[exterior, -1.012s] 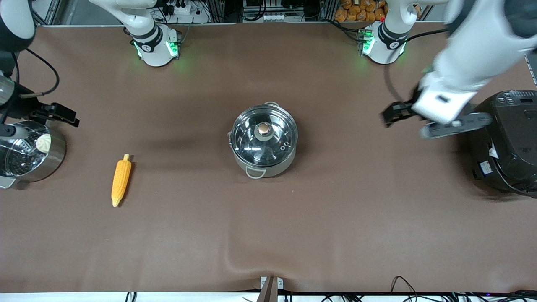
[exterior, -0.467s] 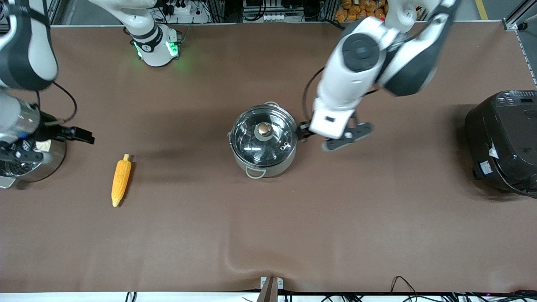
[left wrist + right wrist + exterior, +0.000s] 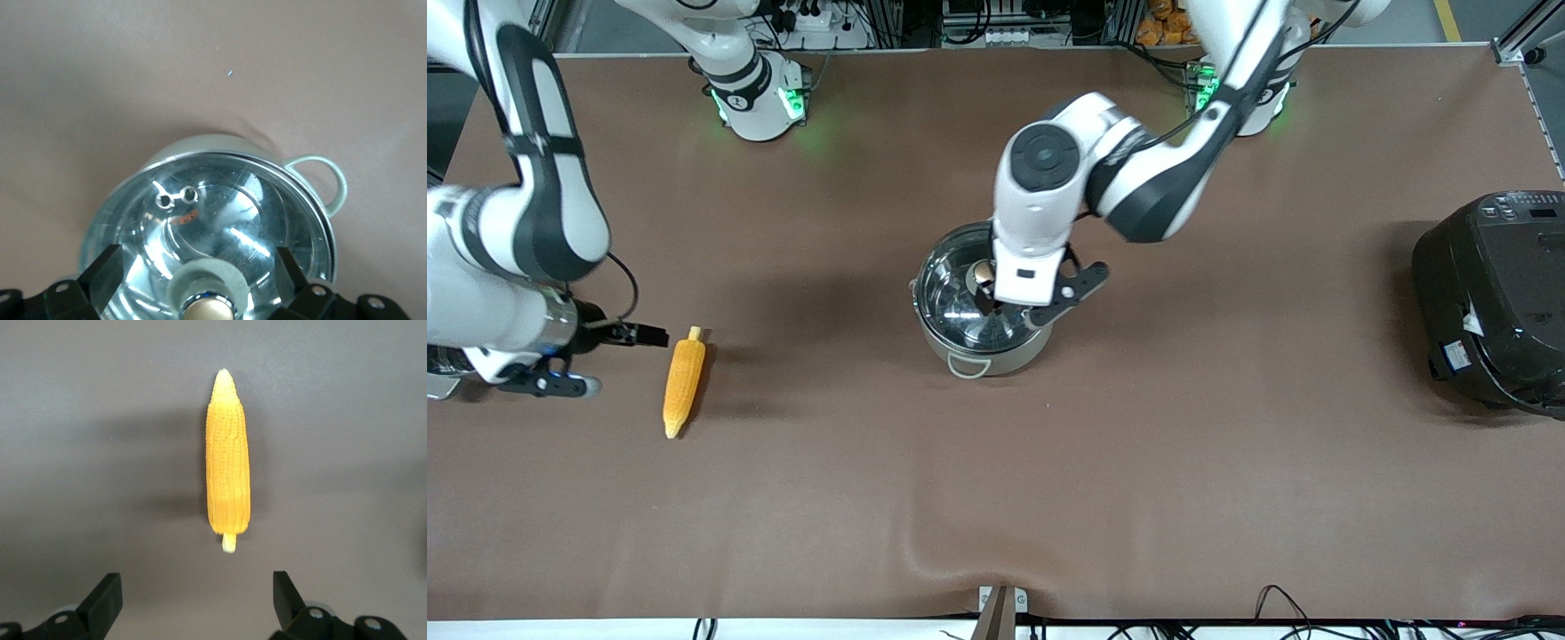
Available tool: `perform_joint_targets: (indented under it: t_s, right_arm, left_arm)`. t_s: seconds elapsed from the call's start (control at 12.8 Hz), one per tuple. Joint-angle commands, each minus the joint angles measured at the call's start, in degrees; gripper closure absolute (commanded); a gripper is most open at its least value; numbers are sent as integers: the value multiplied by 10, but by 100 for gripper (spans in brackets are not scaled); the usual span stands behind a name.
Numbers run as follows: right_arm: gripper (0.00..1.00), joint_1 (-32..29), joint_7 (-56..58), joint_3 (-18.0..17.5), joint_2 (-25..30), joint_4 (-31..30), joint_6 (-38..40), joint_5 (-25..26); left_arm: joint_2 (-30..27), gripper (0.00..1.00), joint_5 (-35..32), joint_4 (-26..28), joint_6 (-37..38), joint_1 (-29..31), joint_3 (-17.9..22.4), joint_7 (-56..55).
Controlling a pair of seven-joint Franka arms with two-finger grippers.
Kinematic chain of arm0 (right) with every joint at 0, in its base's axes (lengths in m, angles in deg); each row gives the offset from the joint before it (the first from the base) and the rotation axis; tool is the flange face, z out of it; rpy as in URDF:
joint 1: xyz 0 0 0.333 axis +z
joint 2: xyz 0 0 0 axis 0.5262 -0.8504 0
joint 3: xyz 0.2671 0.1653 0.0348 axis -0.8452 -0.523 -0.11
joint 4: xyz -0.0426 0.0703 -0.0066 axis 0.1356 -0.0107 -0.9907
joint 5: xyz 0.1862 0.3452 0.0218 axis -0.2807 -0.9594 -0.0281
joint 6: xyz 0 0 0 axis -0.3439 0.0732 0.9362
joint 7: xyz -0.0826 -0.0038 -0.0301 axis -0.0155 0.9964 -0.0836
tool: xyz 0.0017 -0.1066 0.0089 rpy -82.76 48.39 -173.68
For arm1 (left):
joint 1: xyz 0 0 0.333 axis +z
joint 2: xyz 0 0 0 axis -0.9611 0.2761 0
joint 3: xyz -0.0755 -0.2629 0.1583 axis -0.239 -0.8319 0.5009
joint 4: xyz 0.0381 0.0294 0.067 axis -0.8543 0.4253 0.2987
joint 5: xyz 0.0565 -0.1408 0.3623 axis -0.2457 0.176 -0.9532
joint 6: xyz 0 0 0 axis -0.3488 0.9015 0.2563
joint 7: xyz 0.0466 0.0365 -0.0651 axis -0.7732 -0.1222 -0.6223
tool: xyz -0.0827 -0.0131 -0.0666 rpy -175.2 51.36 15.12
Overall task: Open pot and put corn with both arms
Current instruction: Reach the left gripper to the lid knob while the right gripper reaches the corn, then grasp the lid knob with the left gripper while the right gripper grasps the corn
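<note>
The steel pot (image 3: 960, 342) stands mid-table with its glass lid (image 3: 947, 289) on. My left gripper (image 3: 1000, 305) hangs over the lid. In the left wrist view this gripper (image 3: 197, 261) is open, its fingers on either side of the lid's knob (image 3: 208, 310) and apart from it. The lid (image 3: 220, 213) and one loop handle (image 3: 321, 181) show there. The corn (image 3: 683, 382) lies on the table toward the right arm's end. My right gripper (image 3: 649, 336) is open and empty beside its pale stub end. In the right wrist view the corn (image 3: 228, 460) lies just ahead of this gripper (image 3: 195, 588).
A big black cooker (image 3: 1494, 302) stands at the left arm's end of the table. The right arm's forearm (image 3: 489, 302) covers the table edge at its end. The brown table cover (image 3: 1049, 489) has a small ripple near the front camera.
My left arm has swung from beside the black cooker to over the pot lid. My right arm has moved from the steamer pot toward the corn's stub end.
</note>
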State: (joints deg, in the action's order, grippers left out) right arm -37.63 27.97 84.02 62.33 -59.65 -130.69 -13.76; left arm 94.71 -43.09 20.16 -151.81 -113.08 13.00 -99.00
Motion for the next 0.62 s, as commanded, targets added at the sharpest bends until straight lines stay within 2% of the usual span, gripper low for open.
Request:
perform_joint_targets:
  t_s: [0.0,0.08,0.16,0.31,0.54]
  right_arm:
    - [0,-15,7,-9,-34,-33,-86,7]
    - [0,-16,8,-8,-46,-63,-151,9]
    - [0,-20,8,-8,-63,-71,-181,11]
    - [0,-22,10,-8,-89,-61,-189,20]
    - [0,-25,9,-8,-98,-57,-189,38]
  left_arm:
    - [21,0,-12,-28,5,-40,33,-26]
    - [22,0,-12,-29,4,-40,33,-31]
    - [25,0,-12,-29,4,-40,33,-36]
    - [31,0,-12,-29,4,-52,34,-44]
    - [34,0,-12,-29,4,-55,35,-45]
